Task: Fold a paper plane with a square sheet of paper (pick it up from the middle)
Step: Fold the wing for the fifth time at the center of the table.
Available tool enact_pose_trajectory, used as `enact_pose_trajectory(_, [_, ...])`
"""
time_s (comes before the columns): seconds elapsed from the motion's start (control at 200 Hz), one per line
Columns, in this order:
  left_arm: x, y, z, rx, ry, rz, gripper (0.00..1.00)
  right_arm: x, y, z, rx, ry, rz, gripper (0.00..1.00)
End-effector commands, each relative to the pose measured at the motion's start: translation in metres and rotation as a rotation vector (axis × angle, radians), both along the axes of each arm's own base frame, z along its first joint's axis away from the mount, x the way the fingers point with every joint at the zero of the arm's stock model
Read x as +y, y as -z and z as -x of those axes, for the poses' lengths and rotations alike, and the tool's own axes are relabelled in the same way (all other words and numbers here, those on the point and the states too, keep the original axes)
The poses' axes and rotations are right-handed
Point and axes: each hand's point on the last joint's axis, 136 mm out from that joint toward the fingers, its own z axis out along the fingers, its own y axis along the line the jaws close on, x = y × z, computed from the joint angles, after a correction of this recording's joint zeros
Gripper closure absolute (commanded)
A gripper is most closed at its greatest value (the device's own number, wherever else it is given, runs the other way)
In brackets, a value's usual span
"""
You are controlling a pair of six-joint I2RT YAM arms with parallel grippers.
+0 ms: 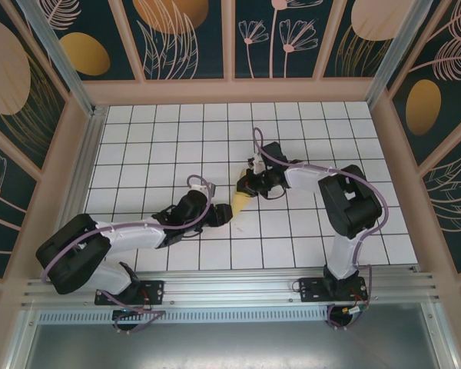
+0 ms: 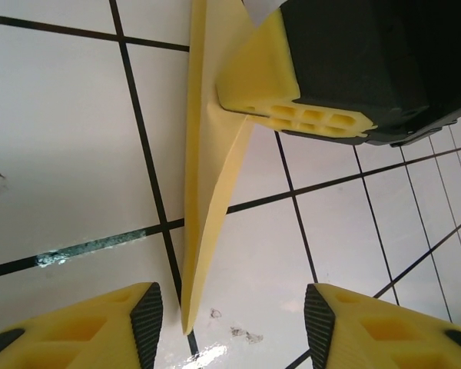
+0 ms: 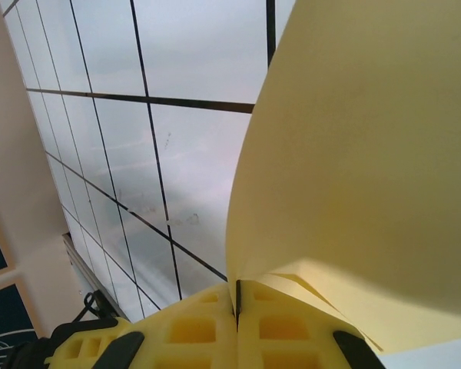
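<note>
Your right tool (image 3: 237,307) is clamped on the narrow, pointed pale-yellow paper plane (image 3: 369,177). Its two yellow fingers are pressed together, with the paper's edge caught in the seam between them. From the left wrist you see that tool gripping the wide end of the paper plane, which tapers along one lengthwise crease to a sharp tip. The tip sits in the gap of your left tool (image 2: 234,315). That tool stands apart and holds nothing, its black-padded yellow fingers (image 2: 142,319) on either side of the tip. From above, the paper plane hangs between the two tools near the middle of the white tiled bench (image 1: 138,154). You cannot tell whether its tip touches the tiles.
</note>
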Motion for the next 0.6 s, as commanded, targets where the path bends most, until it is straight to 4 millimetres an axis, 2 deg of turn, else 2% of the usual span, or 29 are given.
enact_pose_trajectory(0.0, [-0.010, -0.008, -0.004, 0.006, -0.007, 0.085, 0.50, 0.003, -0.020, 0.000, -0.095, -0.048, -0.090, 1.00])
enact_pose_trajectory(0.155, [-0.018, -0.003, -0.004, 0.035, 0.001, 0.123, 0.55, -0.003, -0.023, 0.004, -0.146, -0.054, -0.142, 1.00])
enact_pose_trajectory(0.24, [-0.019, -0.006, -0.009, 0.035, -0.022, 0.148, 0.57, -0.006, -0.024, 0.007, -0.166, -0.063, -0.176, 1.00])
enact_pose_trajectory(0.335, [-0.011, -0.009, -0.019, 0.066, -0.099, 0.214, 0.65, -0.011, -0.024, 0.013, -0.185, -0.078, -0.210, 1.00])
enact_pose_trajectory(0.435, [-0.005, -0.003, -0.027, 0.141, -0.161, 0.286, 0.76, -0.014, -0.027, 0.019, -0.205, -0.105, -0.236, 1.00])
enact_pose_trajectory(0.595, [-0.020, -0.001, -0.032, 0.201, -0.133, 0.323, 0.81, -0.014, -0.036, 0.029, -0.248, -0.163, -0.280, 1.00])
